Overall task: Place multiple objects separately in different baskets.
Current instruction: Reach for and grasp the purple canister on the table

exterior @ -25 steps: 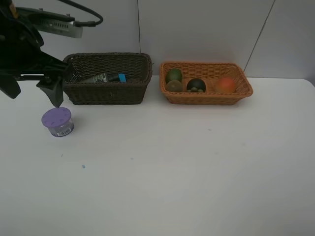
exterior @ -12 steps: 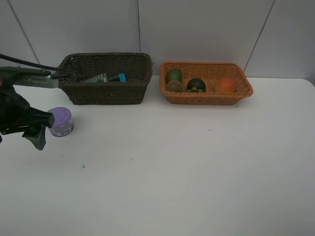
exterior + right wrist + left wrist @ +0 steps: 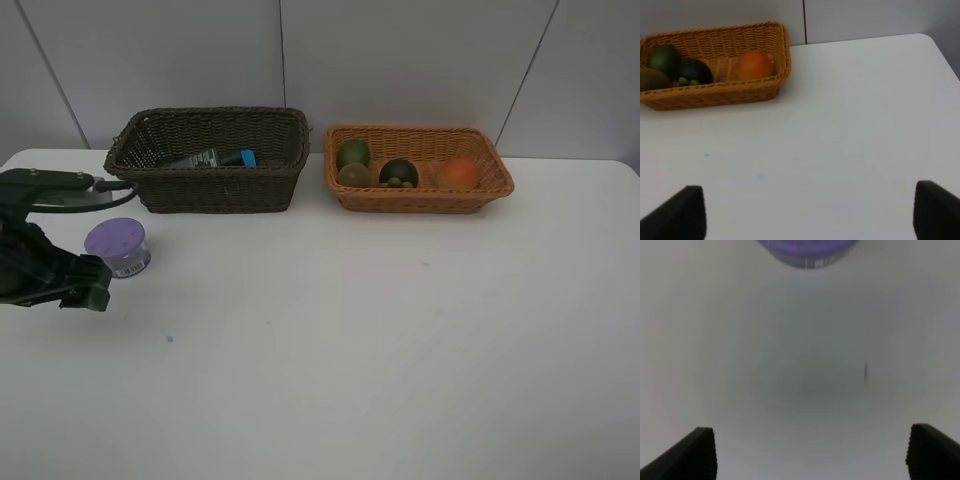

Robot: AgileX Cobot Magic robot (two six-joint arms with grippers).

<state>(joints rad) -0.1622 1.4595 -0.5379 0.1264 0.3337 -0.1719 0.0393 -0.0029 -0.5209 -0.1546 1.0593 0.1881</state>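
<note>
One purple-lidded jar (image 3: pixel 119 247) upright, lid up, left gripper (image 3: pixel 810 452) spread wide beside it, empty

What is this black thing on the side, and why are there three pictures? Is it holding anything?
The black thing is a robot arm. Its tip is a gripper, a two-fingered hand. One picture looks down from a camera mounted high. The other two come from little cameras on each arm's wrist, so you see only dark fingertips at the edge. On the white table stands a purple-lidded jar, next to the left gripper, which is open and holds nothing. The right gripper is open and empty too. Behind are two baskets: the dark brown basket holds a dark green bottle, and the orange basket holds several fruits.
</note>
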